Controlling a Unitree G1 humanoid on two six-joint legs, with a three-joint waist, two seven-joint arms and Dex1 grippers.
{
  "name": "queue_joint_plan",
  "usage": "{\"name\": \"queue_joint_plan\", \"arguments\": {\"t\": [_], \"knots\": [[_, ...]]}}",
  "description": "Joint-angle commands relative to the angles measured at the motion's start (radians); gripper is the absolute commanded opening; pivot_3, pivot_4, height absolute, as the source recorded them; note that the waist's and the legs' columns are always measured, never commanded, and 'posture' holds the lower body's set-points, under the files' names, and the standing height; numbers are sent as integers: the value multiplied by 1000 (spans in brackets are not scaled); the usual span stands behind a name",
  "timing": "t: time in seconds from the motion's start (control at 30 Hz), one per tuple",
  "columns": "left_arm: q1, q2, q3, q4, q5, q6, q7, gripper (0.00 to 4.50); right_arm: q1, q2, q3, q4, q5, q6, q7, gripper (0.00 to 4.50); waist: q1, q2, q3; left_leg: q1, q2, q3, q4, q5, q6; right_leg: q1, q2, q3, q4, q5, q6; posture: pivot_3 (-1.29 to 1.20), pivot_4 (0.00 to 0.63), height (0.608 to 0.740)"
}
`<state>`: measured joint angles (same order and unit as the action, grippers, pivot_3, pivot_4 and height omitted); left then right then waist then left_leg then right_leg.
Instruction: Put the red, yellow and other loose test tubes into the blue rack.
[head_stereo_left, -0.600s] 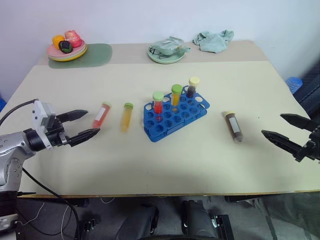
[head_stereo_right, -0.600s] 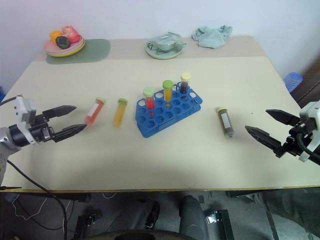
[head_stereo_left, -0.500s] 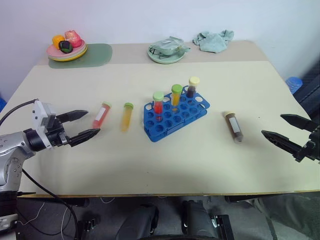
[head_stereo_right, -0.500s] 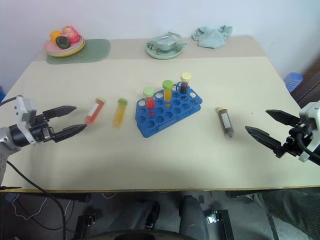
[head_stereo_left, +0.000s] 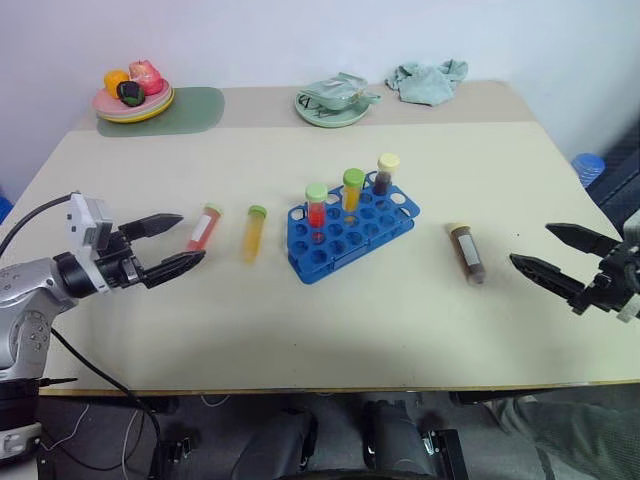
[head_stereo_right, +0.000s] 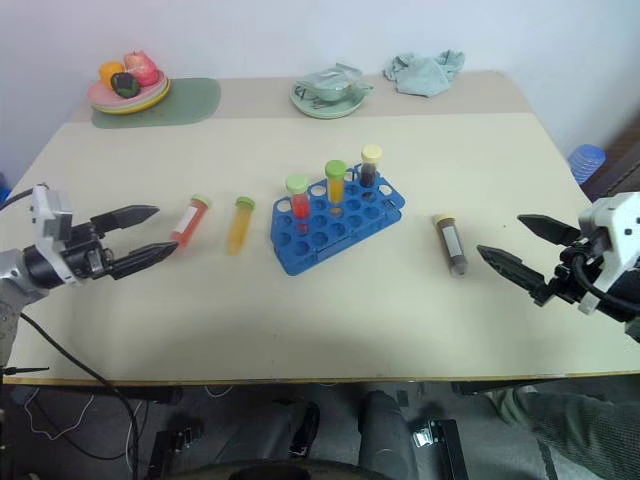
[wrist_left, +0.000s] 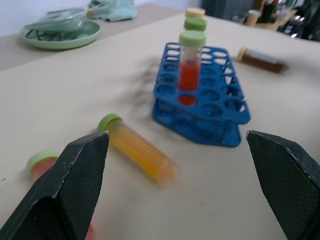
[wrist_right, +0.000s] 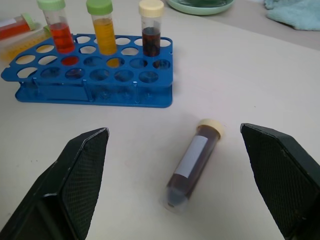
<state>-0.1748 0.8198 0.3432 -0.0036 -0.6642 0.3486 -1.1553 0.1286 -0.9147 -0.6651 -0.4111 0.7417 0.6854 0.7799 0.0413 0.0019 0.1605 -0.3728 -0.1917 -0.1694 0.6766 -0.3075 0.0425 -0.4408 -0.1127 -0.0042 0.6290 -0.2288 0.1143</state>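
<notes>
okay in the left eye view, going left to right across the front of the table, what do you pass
Left tool → red tube → orange-yellow tube → blue rack → dark brown tube → right tool.

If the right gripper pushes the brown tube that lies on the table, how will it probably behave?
The brown tube lies on its side and is round, so a sideways push would probably roll it across the table. Its smooth clear wall may slip between the fingers. It looks small and rigid, so likely light, not floppy.
</notes>
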Motion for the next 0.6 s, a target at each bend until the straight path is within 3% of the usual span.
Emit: {"name": "queue_joint_plan", "arguments": {"t": [0.03, 0.17, 0.3, 0.47, 0.6], "knots": [[-34, 1, 9, -42, -56, 33, -34, 4489, -54, -16, 12, -29, -29, 37, -92, 4348, 0, 0, 0, 0, 0, 0, 0, 0, 0, 0, 0, 0, 0, 0, 0, 0, 150, 740], [-90, -15, -25, -80, -128, 101, -79, 4489, -210, -53, 98, 22, 9, 205, -192, 4348, -2, 0, 0, 0, 0, 0, 0, 0, 0, 0, 0, 0, 0, 0, 0, 0, 150, 740], [-149, -34, -89, -116, -110, 76, -131, 4489, -408, -73, 244, 105, 25, 393, -256, 4348, -3, 0, 0, -1, 0, 0, 0, 0, 0, -1, 0, 0, 0, 0, 0, 0, 150, 740], [-256, -49, -180, -131, -131, 118, -200, 4489, -694, -48, 388, 332, -11, 618, -317, 4348, -2, 0, 1, -2, 0, 1, 1, 0, 0, -2, 0, 0, 0, 0, 0, 0, 150, 740], [-312, -57, -255, -121, -86, 102, -251, 4489, -856, -25, 498, 526, -86, 651, -311, 4348, -1, 0, 1, -2, 0, 1, 1, 0, 0, -2, 0, 0, 0, 0, 0, 0, 150, 740]]}}
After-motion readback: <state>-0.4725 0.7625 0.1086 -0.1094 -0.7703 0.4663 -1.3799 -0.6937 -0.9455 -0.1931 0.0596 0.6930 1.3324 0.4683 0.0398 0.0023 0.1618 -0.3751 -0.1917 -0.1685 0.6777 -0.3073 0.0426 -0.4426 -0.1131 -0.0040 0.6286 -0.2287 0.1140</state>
